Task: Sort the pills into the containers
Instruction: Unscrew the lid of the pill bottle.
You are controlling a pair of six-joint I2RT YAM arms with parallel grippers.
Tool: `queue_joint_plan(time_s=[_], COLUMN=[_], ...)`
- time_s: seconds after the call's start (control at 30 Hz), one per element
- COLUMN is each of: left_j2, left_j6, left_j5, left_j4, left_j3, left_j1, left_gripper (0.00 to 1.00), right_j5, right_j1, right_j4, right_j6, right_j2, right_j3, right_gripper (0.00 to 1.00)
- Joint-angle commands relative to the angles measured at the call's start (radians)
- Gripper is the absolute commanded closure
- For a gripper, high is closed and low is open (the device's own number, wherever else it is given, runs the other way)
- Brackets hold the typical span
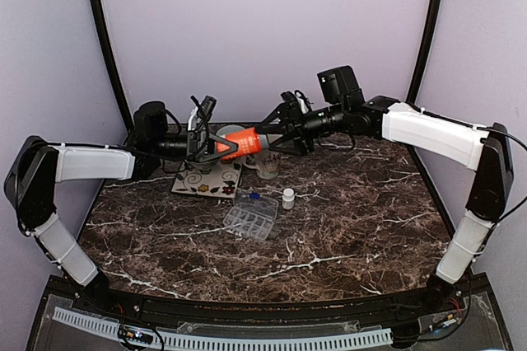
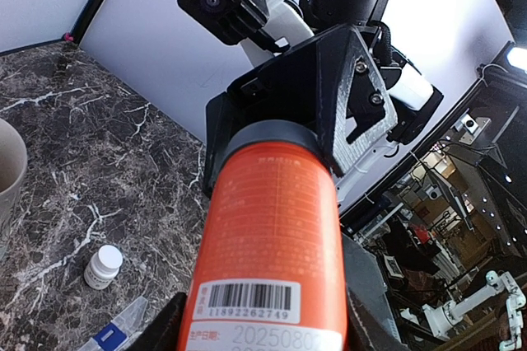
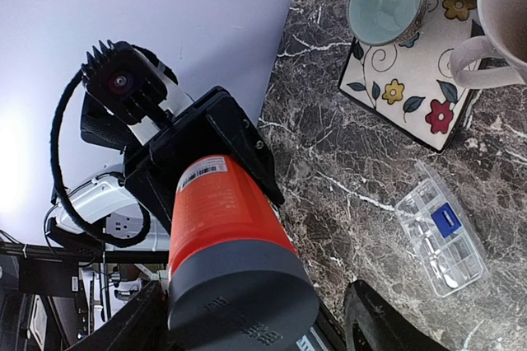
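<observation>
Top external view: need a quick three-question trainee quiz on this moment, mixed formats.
1. True or false: the orange bottle stands on the table.
2. Which end of it is at the right gripper? A) grey cap B) barcode end C) neither
3. What clear item lies beside the small white bottle?
Key: 1 false, the left gripper holds it in the air; 2 A; 3 the pill organizer.

Robotics lab: plain booth walls point(image 1: 263, 30), marble table point(image 1: 346, 236), another white robot arm point(image 2: 498, 285) beyond booth
</observation>
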Motion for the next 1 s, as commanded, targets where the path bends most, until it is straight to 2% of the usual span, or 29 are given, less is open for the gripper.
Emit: queue_joint_plan(time_s=[0.0,0.17,0.57,0.97], left_j2=[0.013,0.03,0.044,0.079], left_j6=[0.016,0.016,-0.019,-0.315], left_j5=[0.02,0.027,0.051,0.13], left_j4=[0.017,0.015,0.033,0.307], left_j3=[0.056,0.071,0.074,0.069], left_j1=[0.006,0.005,0.006,0.018], left_gripper=[0.84,0.84,0.84,0.84], right_j5=[-0.027,-0.034,-0.041,-0.013], right_j1=[0.005,0.005,0.001,-0.01], right_j4=[0.041,0.044,0.012,-0.009], right_j6=[0.009,0.007,-0.093,-0.484], right_j2=[0.017,0.022,0.031,-0.025], right_j3=[0.023,0.033,0.051,0.02], right_gripper=[0.28,0.33,0.66,0.68])
